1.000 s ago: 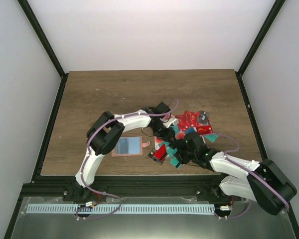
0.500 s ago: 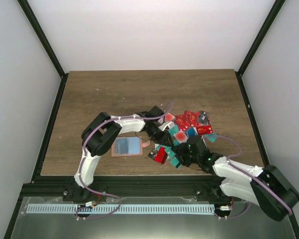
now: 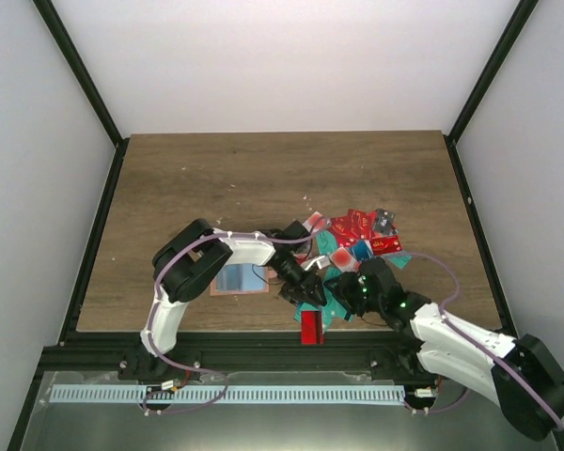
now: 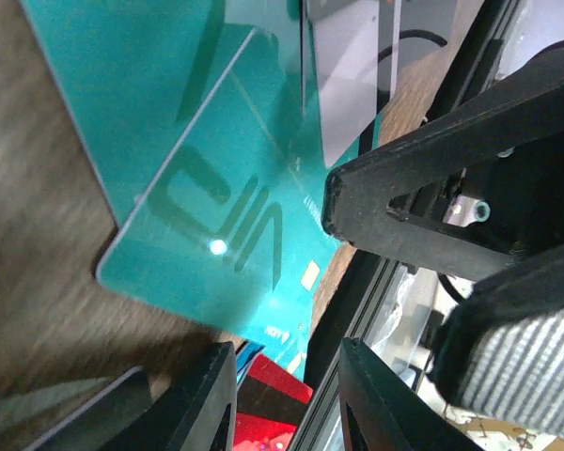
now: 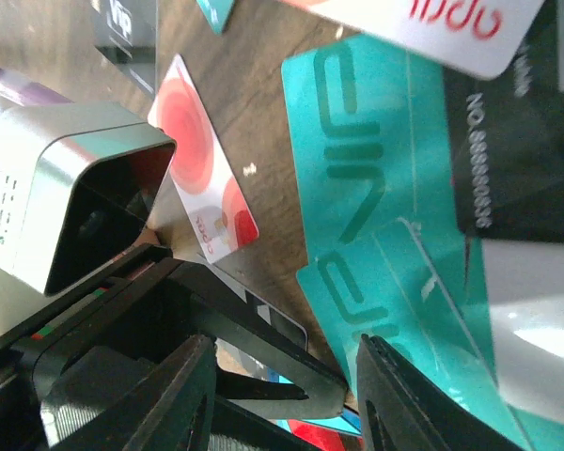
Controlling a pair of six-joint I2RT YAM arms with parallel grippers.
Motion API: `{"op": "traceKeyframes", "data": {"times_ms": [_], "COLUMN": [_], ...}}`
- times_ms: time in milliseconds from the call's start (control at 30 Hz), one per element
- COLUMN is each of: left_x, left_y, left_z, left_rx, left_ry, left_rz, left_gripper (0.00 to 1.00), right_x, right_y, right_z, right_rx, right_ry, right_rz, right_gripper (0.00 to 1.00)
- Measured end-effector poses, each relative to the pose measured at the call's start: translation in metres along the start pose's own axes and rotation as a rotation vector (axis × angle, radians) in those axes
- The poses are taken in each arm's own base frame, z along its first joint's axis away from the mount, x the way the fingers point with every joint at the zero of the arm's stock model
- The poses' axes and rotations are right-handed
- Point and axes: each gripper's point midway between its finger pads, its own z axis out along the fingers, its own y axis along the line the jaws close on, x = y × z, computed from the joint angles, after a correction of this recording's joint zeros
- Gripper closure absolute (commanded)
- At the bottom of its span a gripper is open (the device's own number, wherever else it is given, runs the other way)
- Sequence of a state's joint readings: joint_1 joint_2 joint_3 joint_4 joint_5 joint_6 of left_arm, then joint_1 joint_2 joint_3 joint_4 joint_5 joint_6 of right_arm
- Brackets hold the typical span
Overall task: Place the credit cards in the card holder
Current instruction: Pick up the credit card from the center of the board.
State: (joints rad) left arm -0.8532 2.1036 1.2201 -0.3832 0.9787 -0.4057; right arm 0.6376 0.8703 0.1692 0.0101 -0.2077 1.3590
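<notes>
Your left gripper [image 4: 284,385] is low over a teal plastic card [image 4: 216,216] marked VIP on the brown wooden table [image 3: 216,178]. Its jaws are parted with nothing between them. Your right gripper [image 5: 282,376] faces it from just beside, jaws also apart and empty.

The heap of thin red, teal, blue and black credit cards [image 3: 362,235] lies beyond both grippers. One red card [image 3: 310,327] sits alone at the near edge.

The flat salmon-brown card holder [image 3: 235,279] lies left of the grippers, partly under your white left arm [image 3: 249,246]. Its bluish pockets seem to face up.
</notes>
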Motion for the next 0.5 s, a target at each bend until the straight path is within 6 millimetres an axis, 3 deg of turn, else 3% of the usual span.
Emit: {"op": "traceKeyframes", "data": {"times_ms": [167,367,500], "left_x": [0.010,0.007,0.011], "left_y": [0.000,-0.014,-0.023], "left_z": [-0.003,-0.016,-0.026], "left_rx": [-0.027,-0.048,-0.075], "left_ry": [-0.010,-0.048,-0.052], "left_rz": [-0.025,-0.010,-0.013], "left_gripper": [0.67,0.67,0.67], "right_x": [0.011,0.015,0.027], "right_y": [0.003,0.019,0.008], "right_z": [0.000,-0.013,-0.020], "right_rx": [0.103,0.163,0.196], "right_ry": [0.097,0.170,0.250], "right_rz": [-0.069,-0.203,-0.262], "right_gripper": [0.55,0.51,0.48]}}
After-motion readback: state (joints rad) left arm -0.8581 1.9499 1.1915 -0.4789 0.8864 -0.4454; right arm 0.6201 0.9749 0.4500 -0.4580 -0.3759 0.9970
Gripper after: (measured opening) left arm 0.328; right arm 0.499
